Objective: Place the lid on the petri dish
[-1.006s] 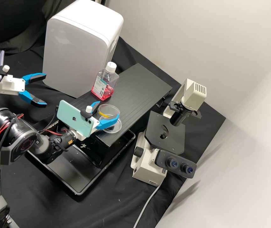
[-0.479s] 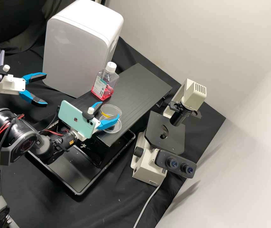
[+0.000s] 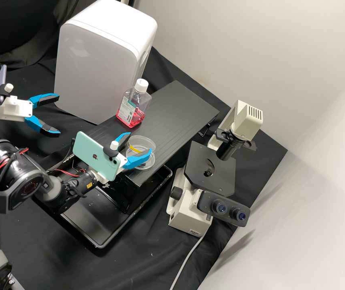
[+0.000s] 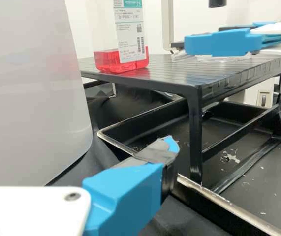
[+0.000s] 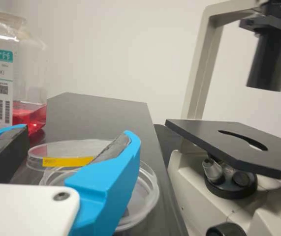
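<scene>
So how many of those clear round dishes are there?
2. The yellow-labelled lid sits between the right pincer's fingers over the black shelf; the open petri dish lies beside it, at the shelf's edge.

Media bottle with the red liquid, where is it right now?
In the high view the media bottle stands upright on the ridged black platform, beside the white appliance, just beyond the lid in the right gripper.

Clear yellow-taped lid point(image 3: 141, 141), just beside open clear petri dish point(image 3: 149, 162)
</scene>
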You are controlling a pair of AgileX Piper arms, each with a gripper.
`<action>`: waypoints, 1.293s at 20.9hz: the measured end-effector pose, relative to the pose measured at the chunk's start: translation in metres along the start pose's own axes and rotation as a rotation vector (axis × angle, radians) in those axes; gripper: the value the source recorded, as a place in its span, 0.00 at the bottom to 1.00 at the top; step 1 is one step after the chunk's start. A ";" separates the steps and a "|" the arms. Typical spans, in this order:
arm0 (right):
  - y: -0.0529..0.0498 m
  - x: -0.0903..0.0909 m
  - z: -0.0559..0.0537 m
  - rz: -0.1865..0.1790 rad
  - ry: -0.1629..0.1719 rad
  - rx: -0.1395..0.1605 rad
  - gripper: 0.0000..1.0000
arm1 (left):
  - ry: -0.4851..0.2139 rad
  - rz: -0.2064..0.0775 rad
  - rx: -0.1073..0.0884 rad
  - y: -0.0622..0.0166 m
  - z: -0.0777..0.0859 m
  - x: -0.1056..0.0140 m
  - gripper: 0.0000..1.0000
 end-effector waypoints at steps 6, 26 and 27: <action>0.005 -0.017 -0.002 0.006 0.004 0.032 0.00 | 0.000 0.000 0.000 0.0000 0.000 0.000 1.00; 0.012 -0.033 0.004 0.029 -0.024 0.070 1.00 | 0.000 0.000 0.000 0.0000 0.000 0.000 1.00; 0.012 -0.034 0.003 0.034 -0.026 0.067 1.00 | 0.000 0.000 0.000 0.0000 0.000 0.000 1.00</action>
